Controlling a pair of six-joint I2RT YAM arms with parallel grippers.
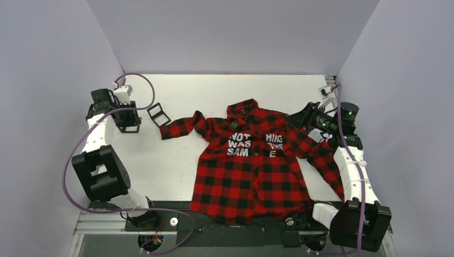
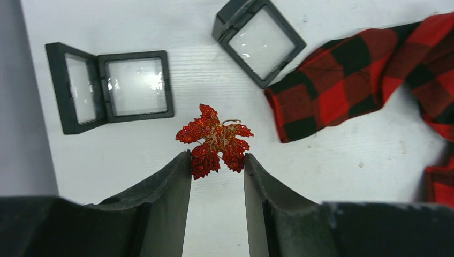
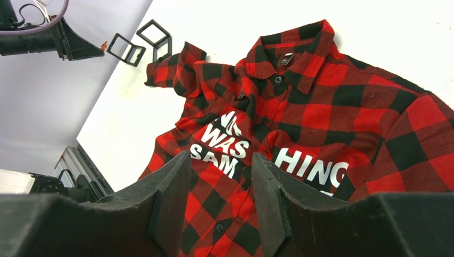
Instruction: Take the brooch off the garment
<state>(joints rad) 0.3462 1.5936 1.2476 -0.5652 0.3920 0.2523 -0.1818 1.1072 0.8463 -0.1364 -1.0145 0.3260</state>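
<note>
Left hand [image 2: 217, 156] pinching red leaf brooch [image 2: 216, 138], right hand [image 3: 219, 159] parted, empty, shirt [image 1: 251, 171] lettered "WAS SAM"

One table [image 1: 171, 160] carries one garment [image 1: 251, 171], a red-and-black checked shirt. It has two sleeves, a left sleeve [image 1: 179, 127] and a right sleeve [image 1: 321, 160], and two blocks of white lettering [image 1: 239, 144] across the chest. There are two brooches [image 2: 217, 140], a red-gold leaf and a dark round one on the shirt. Two black-framed boxes with clear windows sit at the far left: an opened box [image 2: 115, 88] and a second box [image 2: 259, 40] nearer the sleeve. Two arms stand at the near edge, each with one two-fingered pincer: the left pincer [image 2: 217, 159] and the right pincer [image 3: 220, 158].
</note>
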